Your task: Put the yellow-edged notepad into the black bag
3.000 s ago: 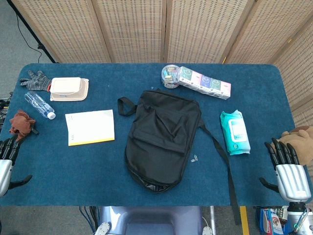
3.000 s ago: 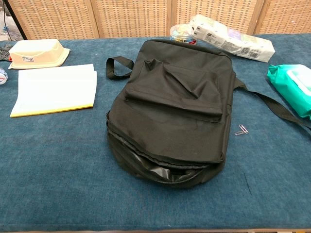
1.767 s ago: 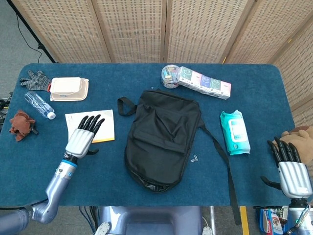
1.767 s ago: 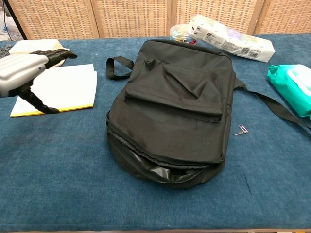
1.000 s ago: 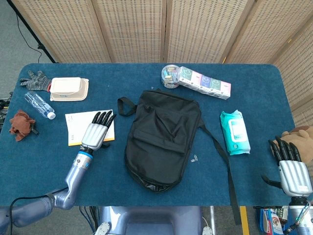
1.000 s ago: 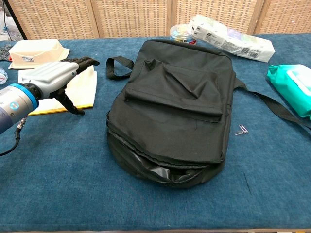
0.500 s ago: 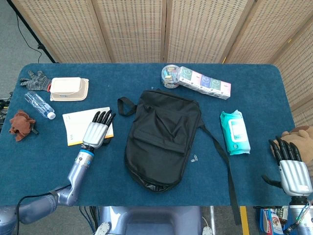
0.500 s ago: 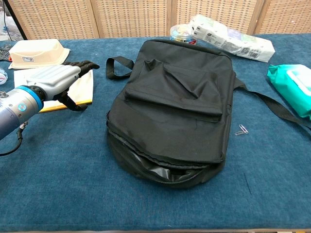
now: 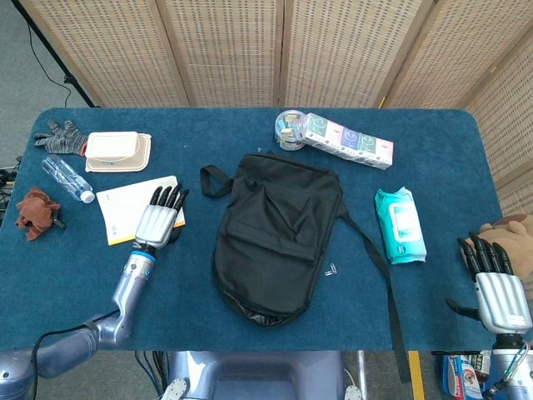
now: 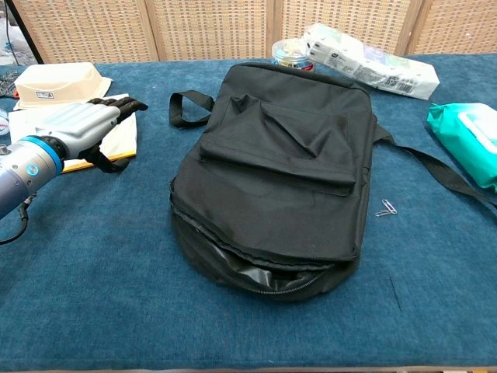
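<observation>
Notepad (image 9: pixel 125 217) slid leftward, left hand (image 9: pixel 158 221) flat on its paper, fingers (image 9: pixel 171 197) spread, black fabric bag (image 9: pixel 277 237) apart.

Open blue counter (image 9: pixel 191 283) runs between the notepad (image 9: pixel 125 218) and the bag (image 9: pixel 275 237) — only the bag's handle loop (image 9: pixel 210 179) juts into that strip. Behind the notepad, a lunchbox (image 9: pixel 117 151) and bottle (image 9: pixel 68 180) crowd the far-left edge. Right of the bag, its strap (image 9: pixel 376 275) trails across the cloth, with wipes (image 9: pixel 398 225) beyond — the strap's end hangs over the counter's near edge.
</observation>
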Robot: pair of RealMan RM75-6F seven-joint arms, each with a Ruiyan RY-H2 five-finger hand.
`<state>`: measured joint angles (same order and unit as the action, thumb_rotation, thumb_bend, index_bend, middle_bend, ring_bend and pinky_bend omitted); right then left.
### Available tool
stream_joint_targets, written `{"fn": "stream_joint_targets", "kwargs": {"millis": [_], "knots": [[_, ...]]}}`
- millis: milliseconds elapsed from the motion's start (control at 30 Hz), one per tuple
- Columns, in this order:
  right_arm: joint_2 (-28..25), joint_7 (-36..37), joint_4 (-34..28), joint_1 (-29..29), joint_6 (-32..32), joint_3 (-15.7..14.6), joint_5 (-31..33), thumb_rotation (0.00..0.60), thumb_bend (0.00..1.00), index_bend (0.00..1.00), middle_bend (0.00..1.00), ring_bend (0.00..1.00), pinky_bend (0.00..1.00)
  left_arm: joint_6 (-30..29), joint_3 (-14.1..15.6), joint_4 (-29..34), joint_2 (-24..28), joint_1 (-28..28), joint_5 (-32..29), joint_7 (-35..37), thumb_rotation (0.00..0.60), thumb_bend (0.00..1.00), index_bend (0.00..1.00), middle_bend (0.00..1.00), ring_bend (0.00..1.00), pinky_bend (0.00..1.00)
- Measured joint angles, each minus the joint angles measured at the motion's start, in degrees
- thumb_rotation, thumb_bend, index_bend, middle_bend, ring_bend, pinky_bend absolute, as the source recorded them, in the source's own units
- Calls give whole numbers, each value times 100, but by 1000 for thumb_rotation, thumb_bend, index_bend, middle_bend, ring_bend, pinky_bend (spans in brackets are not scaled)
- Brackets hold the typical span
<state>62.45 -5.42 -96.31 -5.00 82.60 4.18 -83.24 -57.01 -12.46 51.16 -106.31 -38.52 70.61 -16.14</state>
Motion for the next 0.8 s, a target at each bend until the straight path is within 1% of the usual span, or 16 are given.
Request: {"fn": "stream_joint_targets", "kwargs": {"millis": [167,333,500,600,800], "knots": [[-6,32,-9,-5,-6,-1,-7,600,0,0,0,0,0,28,-40,-196,-20,3,-110,-29,600,142,0,0,0,0],[-7,26,-17,-7,-6,-6,-15,600,0,0,0,0,0,75,-72,-370,-17,2,-189,-20,600,255,0,0,0,0],[-4,22,-23,-9,-5,-15,-31,600,0,0,0,0,0,109,-114,-543,-26,1,-274,-15,600,335,0,0,0,0],[-5,23,-24,-9,-2,-16,-34,600,0,0,0,0,0,131,-154,-669,-34,0,-336,-2,600,360,0,0,0,0],[-3,29,-29,-10,5,-21,-50,600,0,0,0,0,0,233,-215,-879,-25,-28,-426,57,600,364,0,0,0,0]]}}
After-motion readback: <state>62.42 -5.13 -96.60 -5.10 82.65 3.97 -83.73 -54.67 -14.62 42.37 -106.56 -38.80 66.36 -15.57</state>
